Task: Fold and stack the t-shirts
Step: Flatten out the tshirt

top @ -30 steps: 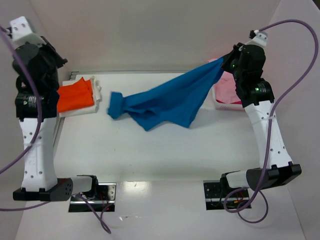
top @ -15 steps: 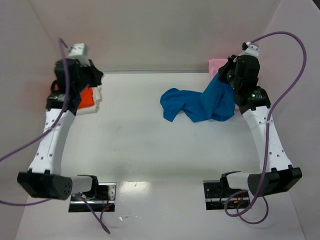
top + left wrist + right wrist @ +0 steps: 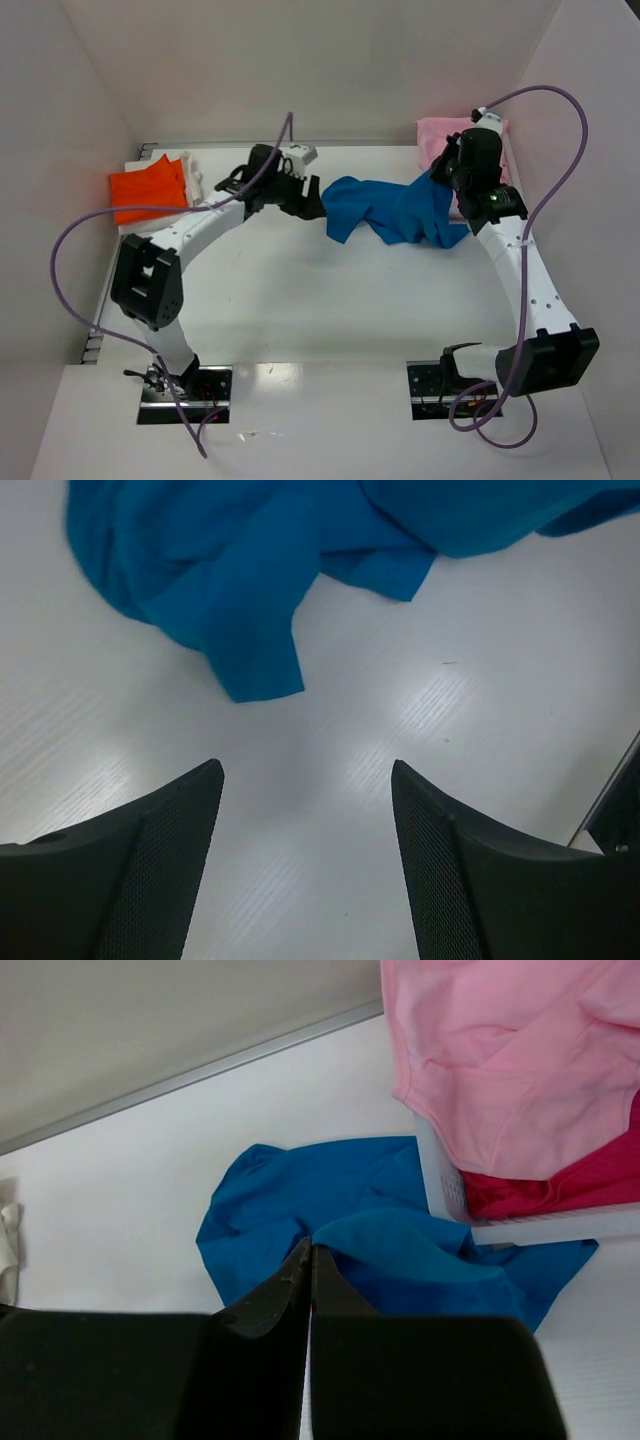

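Observation:
The bright blue t-shirt (image 3: 400, 212) lies bunched on the white table at the right of middle. My right gripper (image 3: 438, 181) is shut on its raised right edge; the wrist view has the blue fabric (image 3: 400, 1260) meeting the closed tips of that gripper (image 3: 312, 1248). My left gripper (image 3: 312, 205) reaches across to the shirt's left end and stands open, with bare table between the tips (image 3: 308, 772) and the blue cloth (image 3: 250, 590) just beyond them. The orange t-shirt (image 3: 148, 190) lies folded at the far left. The pale pink t-shirt (image 3: 445, 135) hangs over the basket at the far right.
A white plastic basket (image 3: 440, 1185) stands by the right wall with a red garment (image 3: 570, 1195) inside, under the pink t-shirt (image 3: 500, 1050). A white cloth (image 3: 195, 172) lies under the orange t-shirt. Walls close in the back and both sides.
My left arm swung from beside the orange t-shirt across to the blue one, opening its jaws. The blue t-shirt, stretched out a second ago, now lies bunched near the right gripper.

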Controlling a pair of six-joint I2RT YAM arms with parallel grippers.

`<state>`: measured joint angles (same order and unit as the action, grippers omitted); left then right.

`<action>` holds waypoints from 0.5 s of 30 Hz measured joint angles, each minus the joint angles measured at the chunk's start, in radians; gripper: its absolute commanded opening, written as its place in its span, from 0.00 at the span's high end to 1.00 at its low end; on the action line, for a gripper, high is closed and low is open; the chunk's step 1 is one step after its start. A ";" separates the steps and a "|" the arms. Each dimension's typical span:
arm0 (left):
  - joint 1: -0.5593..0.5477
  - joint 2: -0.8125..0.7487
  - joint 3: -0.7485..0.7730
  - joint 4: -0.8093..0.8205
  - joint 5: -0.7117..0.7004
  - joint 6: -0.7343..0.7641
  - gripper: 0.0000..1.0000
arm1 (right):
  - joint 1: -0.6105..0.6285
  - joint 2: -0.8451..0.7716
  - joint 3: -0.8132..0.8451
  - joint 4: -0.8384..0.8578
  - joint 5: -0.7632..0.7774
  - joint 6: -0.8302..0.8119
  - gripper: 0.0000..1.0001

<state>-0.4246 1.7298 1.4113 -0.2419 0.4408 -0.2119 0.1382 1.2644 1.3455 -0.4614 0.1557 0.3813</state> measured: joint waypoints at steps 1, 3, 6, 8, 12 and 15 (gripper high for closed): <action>-0.028 0.029 0.009 0.000 -0.016 0.000 0.24 | -0.003 0.000 -0.004 0.002 0.004 0.000 1.00; -0.095 0.095 0.044 0.000 -0.067 0.000 0.24 | -0.010 0.000 -0.015 0.005 0.011 0.000 1.00; -0.197 0.188 0.088 0.005 -0.190 -0.003 0.24 | -0.025 0.000 -0.038 0.008 0.015 0.004 1.00; -0.258 0.229 0.095 0.005 -0.294 -0.007 0.25 | -0.041 0.000 -0.055 0.011 0.016 0.009 1.00; -0.306 0.295 0.130 0.000 -0.453 -0.030 0.25 | -0.075 0.000 -0.078 0.015 0.017 0.017 1.00; -0.300 0.341 0.175 -0.001 -0.563 -0.042 0.25 | -0.098 0.000 -0.087 0.017 0.017 0.019 1.00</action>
<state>-0.7250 2.0707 1.5866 -0.2432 -0.1220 -0.2538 0.0407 1.2648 1.2587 -0.4442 0.1726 0.4000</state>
